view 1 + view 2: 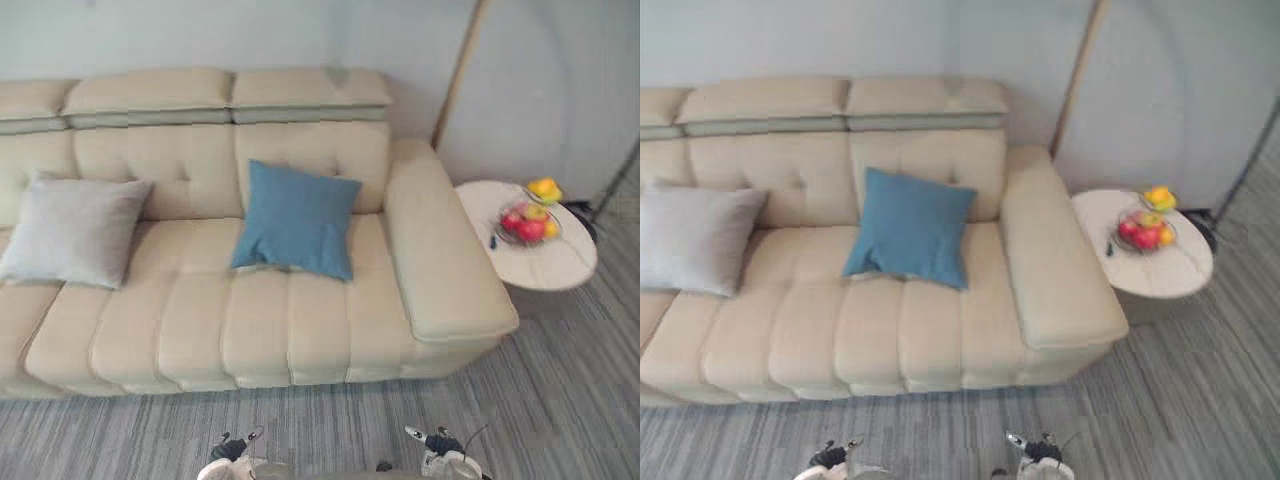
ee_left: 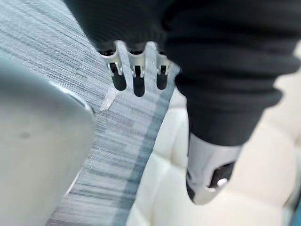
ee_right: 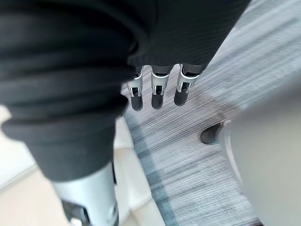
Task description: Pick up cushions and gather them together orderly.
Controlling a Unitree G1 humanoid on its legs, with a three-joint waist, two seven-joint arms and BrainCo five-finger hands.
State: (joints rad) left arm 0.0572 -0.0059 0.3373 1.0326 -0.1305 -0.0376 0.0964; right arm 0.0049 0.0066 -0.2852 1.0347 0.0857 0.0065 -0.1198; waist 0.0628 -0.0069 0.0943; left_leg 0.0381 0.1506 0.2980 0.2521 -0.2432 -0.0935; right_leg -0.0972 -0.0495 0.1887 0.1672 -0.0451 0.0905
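Observation:
A blue cushion (image 1: 297, 220) leans against the backrest at the right end of a beige sofa (image 1: 250, 330). Further left on the seat, a grey cushion (image 1: 75, 232) leans the same way. My left hand (image 2: 136, 77) hangs over the striped carpet by the sofa's front. Its fingers are straight and the thumb stands apart, holding nothing. My right hand (image 3: 157, 92) hangs likewise, open and empty, above the carpet. Both hands are well short of the cushions.
A round white side table (image 1: 545, 268) stands right of the sofa's armrest (image 1: 440, 250), carrying a bowl of fruit (image 1: 528, 226) and a yellow fruit (image 1: 544, 188). A slanted pole (image 1: 458, 75) rises behind it. Grey striped carpet (image 1: 560, 390) lies in front.

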